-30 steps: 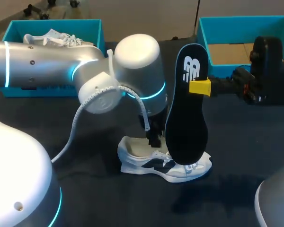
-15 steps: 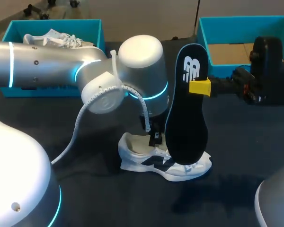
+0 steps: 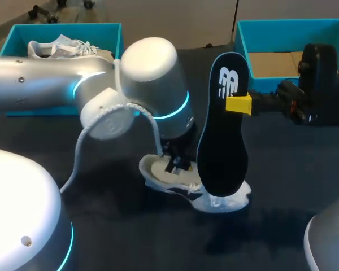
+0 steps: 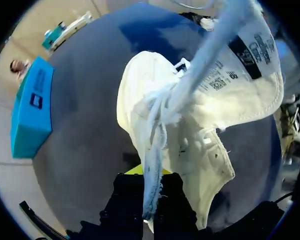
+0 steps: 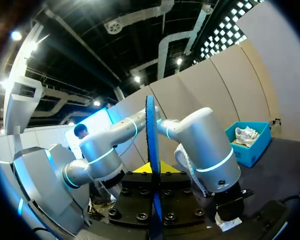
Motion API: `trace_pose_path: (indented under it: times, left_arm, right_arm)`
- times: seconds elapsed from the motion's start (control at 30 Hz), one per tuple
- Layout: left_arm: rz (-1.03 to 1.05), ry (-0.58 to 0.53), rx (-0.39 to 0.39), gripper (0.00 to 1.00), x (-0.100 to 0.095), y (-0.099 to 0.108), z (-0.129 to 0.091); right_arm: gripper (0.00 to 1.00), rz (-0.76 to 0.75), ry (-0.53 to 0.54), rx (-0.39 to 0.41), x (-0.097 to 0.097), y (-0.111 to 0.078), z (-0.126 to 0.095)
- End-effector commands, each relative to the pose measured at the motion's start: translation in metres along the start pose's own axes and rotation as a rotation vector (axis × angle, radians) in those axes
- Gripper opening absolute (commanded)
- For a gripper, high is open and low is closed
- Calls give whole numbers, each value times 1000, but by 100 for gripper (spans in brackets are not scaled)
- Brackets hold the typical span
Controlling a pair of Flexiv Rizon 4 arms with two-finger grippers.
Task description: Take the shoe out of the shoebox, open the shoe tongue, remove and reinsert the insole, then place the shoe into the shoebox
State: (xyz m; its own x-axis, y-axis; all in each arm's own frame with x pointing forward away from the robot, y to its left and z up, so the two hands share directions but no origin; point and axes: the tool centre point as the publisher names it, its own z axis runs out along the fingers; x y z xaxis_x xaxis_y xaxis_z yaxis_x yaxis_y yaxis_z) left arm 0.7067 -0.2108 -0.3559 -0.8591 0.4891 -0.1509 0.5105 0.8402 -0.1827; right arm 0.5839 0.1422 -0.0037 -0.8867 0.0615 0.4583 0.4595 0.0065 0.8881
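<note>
My left arm (image 3: 45,90) comes in across the bench (image 3: 118,237), and its left claw (image 3: 178,165) is down at the opening of the white shoe (image 3: 158,172). The shoe sits near the middle of the bench, tipped rather than flat on its sole, with its toe towards me and to my right.

In the left wrist view the tongue (image 4: 240,75) is folded open, so its printed inner label shows. A lace (image 4: 151,150) runs down in front of the claw's fingers. The fingers stand pressed close with the shoe's upper pinched between them. Both yellow tips show, one on each side of the lace.

My right arm (image 3: 322,79) comes in from the right. Its right claw (image 3: 239,104) is clamped on the black insole (image 3: 223,147) near its upper end. The insole stands upright, its lower end just in front of the shoe's toe half and hiding part of it. From the right wrist view the insole is seen edge-on, a thin blue line between the fingers.

At the back of the bench on the left, the left shoebox (image 3: 68,26), teal, holds a second shoe (image 3: 62,46), also white. At the back right, the right shoebox (image 3: 288,23), also teal, shows a bare cardboard floor. Both boxes are well apart from the shoe.
</note>
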Motion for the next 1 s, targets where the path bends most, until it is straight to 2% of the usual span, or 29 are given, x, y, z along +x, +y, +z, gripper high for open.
trace_pose_path:
  times: [0.03, 0.37, 0.77, 1.0]
  left_arm:
    - [96, -5, 40, 0, 11, 11, -25]
    - [398, 17, 82, 0, 11, 11, -53]
    - [751, 16, 31, 0, 24, 17, -61]
    - [774, 27, 20, 0, 27, 15, -59]
  right_arm:
    - [0, 2, 0, 2, -1, 0, 3]
    - [0, 2, 0, 2, -1, 0, 3]
    - [0, 2, 0, 2, -1, 0, 3]
    - [0, 2, 0, 2, -1, 0, 3]
